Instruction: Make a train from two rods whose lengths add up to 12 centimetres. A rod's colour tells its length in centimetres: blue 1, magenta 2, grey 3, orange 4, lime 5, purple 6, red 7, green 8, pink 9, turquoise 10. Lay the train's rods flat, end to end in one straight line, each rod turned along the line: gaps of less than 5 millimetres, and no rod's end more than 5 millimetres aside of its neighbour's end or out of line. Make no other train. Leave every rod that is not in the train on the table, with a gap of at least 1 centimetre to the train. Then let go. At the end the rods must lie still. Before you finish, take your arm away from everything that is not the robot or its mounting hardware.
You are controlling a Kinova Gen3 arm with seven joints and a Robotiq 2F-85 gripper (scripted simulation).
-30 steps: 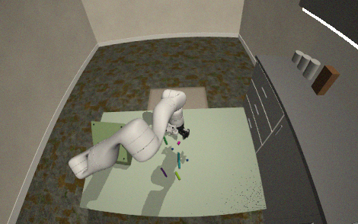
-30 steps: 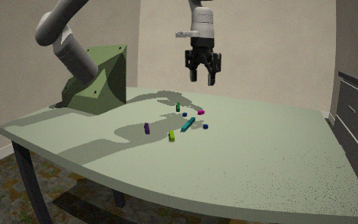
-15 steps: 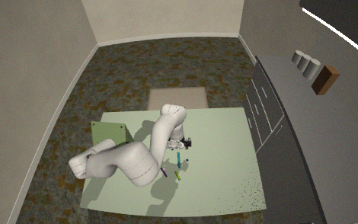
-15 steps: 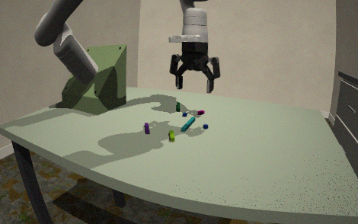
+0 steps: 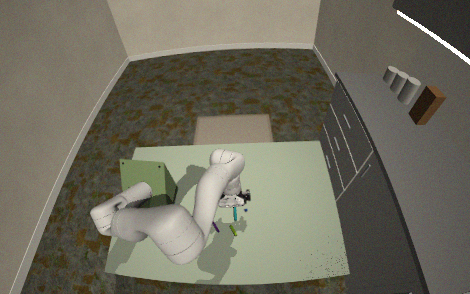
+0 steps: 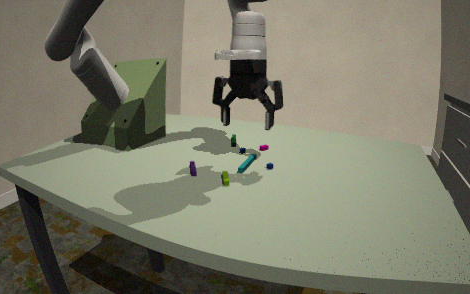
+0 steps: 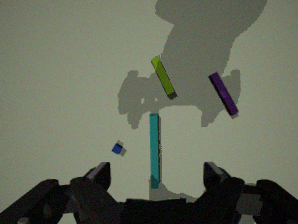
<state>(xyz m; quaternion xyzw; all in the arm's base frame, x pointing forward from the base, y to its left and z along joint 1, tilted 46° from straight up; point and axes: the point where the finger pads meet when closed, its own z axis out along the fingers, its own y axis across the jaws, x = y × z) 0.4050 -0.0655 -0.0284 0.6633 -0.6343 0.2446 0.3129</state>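
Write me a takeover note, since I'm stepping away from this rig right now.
Gripper: open, empty, hovering above the rods.
Turquoise rod lies flat on the table; magenta rod lies near its far end, apart and not yet in line.
Green rod, purple rod, lime rod and two blue rods lie around.
Done: no train yet.
Left: probably join magenta to turquoise, then release.
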